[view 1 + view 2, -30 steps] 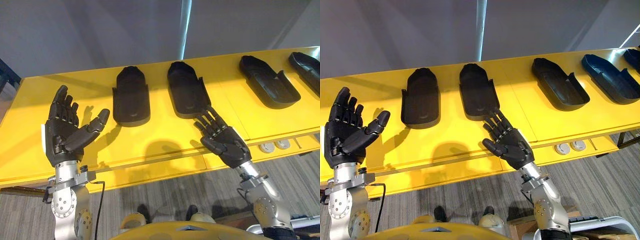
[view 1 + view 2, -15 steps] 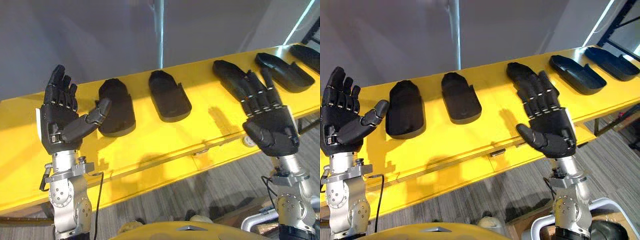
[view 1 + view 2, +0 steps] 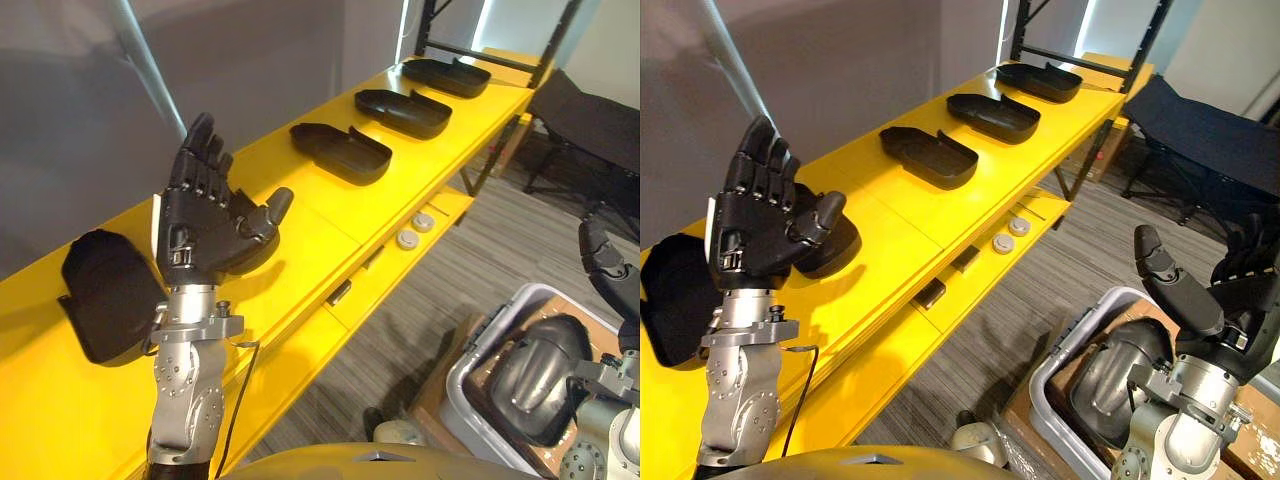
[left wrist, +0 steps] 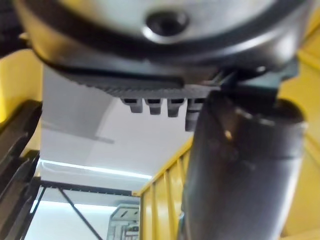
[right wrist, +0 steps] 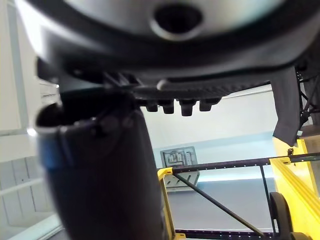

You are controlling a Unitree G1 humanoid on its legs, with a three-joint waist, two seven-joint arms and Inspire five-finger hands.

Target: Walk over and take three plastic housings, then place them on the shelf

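Housings [image 3: 928, 155] [image 3: 993, 116] [image 3: 1040, 80] [image 3: 665, 300] [image 3: 845, 250]: five on yellow table [image 3: 940, 215] | left hand [image 3: 755, 230], right hand [image 3: 1190, 295]: both empty

Black housings [image 3: 340, 152] along yellow bench [image 3: 420, 155]

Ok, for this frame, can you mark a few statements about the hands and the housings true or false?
1. The left hand is raised, open, and holds nothing. True.
2. The right hand grips a housing. False: it is open and holds nothing.
3. Several black housings lie in a row on the yellow bench. True.
4. The grey bin on the floor has nothing in it. False: a rounded dark part lies inside.
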